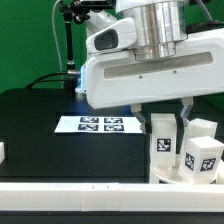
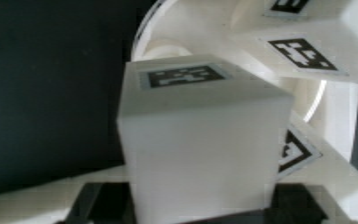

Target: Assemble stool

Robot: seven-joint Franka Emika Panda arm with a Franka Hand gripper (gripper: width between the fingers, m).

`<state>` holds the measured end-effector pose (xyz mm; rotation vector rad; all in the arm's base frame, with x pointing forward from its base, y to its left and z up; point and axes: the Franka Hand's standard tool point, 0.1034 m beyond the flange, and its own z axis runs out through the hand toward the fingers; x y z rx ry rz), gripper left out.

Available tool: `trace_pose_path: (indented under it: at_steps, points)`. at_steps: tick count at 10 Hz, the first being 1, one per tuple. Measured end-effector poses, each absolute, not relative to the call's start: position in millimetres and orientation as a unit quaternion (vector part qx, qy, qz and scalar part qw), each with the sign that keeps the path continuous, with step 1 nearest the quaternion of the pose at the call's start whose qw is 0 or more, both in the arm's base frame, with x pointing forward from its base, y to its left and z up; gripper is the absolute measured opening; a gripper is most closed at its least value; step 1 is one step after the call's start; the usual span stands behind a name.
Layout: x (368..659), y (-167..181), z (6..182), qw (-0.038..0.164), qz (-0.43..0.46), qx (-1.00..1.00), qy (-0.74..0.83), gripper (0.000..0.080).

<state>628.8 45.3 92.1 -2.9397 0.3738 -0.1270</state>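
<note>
The round white seat (image 1: 165, 178) lies at the exterior view's lower right, and three white tagged legs stand on it. My gripper (image 1: 166, 118) comes down from above around the left leg (image 1: 163, 138), one finger on each side of it. The other two legs stand just to its right. In the wrist view the held leg (image 2: 194, 130) fills the middle, with a tag on its far end. My gripper (image 2: 197, 200) is shut against its two sides. Behind it show the seat's curved rim (image 2: 194, 35) and the other two tagged legs (image 2: 304, 50).
The marker board (image 1: 103, 124) lies flat on the black table, left of the seat. A small white part (image 1: 2, 152) pokes in at the exterior view's left edge. A white rail (image 1: 70, 187) runs along the table's front. A dark stand (image 1: 70, 45) rises at the back.
</note>
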Motion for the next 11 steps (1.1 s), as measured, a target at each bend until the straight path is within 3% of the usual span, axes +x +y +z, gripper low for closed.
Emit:
trace_pose_path:
  at_steps: [4,11]
  points:
    - [628,43,92.9,0.093,-0.033,-0.976,0.197,0.0346]
    - [603,50,91.0,0.119,-0.015,-0.865,0.488,0.0346]
